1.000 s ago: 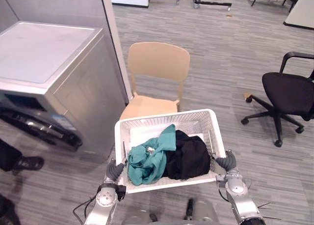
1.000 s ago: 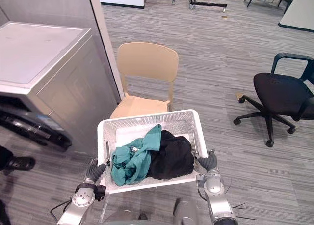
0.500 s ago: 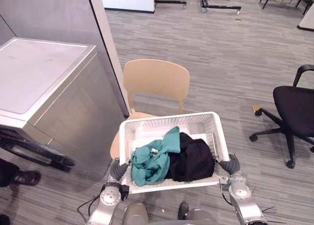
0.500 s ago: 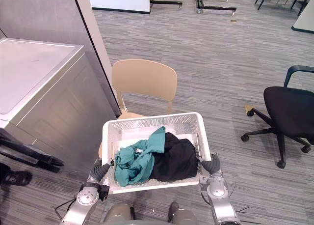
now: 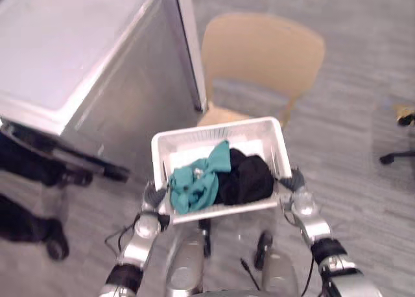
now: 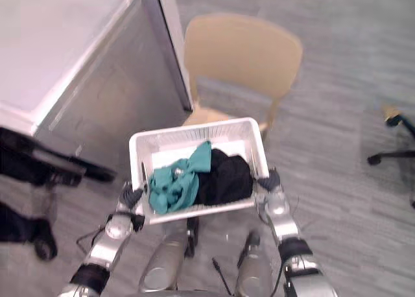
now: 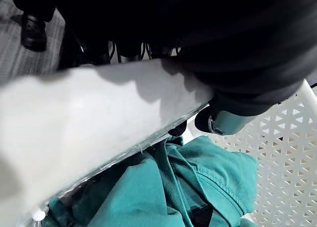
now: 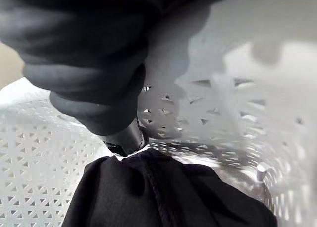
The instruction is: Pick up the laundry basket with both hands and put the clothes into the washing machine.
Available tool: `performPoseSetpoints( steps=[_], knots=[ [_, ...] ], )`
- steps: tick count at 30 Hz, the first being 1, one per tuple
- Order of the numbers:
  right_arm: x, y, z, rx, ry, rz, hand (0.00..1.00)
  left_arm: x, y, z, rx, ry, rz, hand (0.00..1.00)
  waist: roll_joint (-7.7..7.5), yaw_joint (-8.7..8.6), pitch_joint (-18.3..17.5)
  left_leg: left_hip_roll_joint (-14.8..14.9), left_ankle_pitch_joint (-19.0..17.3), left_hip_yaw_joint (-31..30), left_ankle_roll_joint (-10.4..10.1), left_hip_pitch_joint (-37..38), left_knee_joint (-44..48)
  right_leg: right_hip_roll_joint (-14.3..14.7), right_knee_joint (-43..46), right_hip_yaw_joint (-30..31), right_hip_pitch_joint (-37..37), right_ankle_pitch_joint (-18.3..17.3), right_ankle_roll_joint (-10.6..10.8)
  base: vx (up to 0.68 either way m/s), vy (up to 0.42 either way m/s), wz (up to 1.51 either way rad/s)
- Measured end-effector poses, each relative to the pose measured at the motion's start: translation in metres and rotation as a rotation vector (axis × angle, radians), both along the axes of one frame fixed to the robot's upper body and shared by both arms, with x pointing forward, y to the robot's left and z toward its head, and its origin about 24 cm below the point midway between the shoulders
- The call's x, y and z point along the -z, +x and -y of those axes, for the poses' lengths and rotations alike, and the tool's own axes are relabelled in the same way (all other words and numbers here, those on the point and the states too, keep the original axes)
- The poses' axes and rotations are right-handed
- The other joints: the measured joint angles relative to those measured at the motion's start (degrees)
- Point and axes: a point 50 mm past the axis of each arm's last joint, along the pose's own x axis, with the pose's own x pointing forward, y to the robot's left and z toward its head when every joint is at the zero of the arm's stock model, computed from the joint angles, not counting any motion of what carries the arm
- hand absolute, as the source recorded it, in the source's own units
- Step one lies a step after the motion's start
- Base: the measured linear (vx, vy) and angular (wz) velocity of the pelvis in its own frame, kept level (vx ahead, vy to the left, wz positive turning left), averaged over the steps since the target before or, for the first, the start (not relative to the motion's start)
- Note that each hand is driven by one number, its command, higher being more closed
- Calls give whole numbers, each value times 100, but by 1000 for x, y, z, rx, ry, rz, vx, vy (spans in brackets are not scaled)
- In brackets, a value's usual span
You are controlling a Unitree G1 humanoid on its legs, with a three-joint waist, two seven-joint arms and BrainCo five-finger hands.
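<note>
Now: laundry basket (image 5: pixel 194 132), rim pinched by left hand (image 5: pixel 153 200), right hand (image 5: pixel 293 180). Risk: tilt it, you spill clothes (image 5: pixel 194 184) short of washing machine (image 5: pixel 78 57).

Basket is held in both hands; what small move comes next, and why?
Probably lower the white perforated plastic laundry basket onto the chair beside the silver-grey washing machine. The left robot hand and right robot hand grip its sides, a teal garment and a black garment lie inside, and the machine stands to its left.
</note>
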Motion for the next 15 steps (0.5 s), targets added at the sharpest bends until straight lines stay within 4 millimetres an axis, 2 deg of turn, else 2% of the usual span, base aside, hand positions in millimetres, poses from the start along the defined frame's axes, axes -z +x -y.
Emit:
performPoseSetpoints(
  steps=[2,4,6,7,8,9,11,13,15],
  knots=[
    [-14,18,-2,4,2,19,100,-9,16,-2,-18,-8,28,100,-75,13,207,7,97,89,-15,-278,-170,-80,180,48,-465,-11,23,-182,-50,17],
    [-27,27,-6,9,17,66,100,-16,27,-2,-44,-14,49,100,-88,19,216,33,265,106,-10,-647,-95,-95,342,77,-869,29,-36,-89,-25,-2],
    [-44,38,-13,4,17,127,100,-31,42,-6,-80,-32,94,100,-170,22,263,113,282,202,9,-903,76,-91,442,150,-1122,78,-24,-53,1,-17],
    [-54,44,-14,19,19,161,100,-47,55,-4,-85,-43,147,100,-172,17,264,199,282,247,9,-1129,248,-58,487,150,-1269,91,-24,-75,6,-16],
    [-65,48,-15,31,23,205,0,-67,69,-4,-95,-41,214,0,-186,13,272,247,281,245,11,-1342,382,-36,523,145,-1434,118,-66,-74,6,-11],
    [-71,50,-16,36,32,230,0,-77,75,-3,-94,-45,244,0,-192,13,275,272,281,248,11,-1447,422,-24,541,141,-1526,137,-93,-63,0,-12],
    [-91,54,-20,59,85,313,0,-114,93,-4,-109,-77,366,0,-243,-4,338,366,279,259,13,-1749,559,42,591,143,-1793,174,-133,-34,-17,-13],
    [-96,54,-21,64,111,338,0,-131,100,-6,-123,-88,415,0,-274,-9,425,428,279,251,12,-1793,594,81,598,102,-1801,180,-142,-24,-39,-6],
    [-102,55,-27,58,150,364,0,-138,102,-8,-151,-109,450,0,-304,-9,444,464,271,266,24,-1821,586,100,601,97,-1850,171,-157,-9,-51,-5]
  ],
)
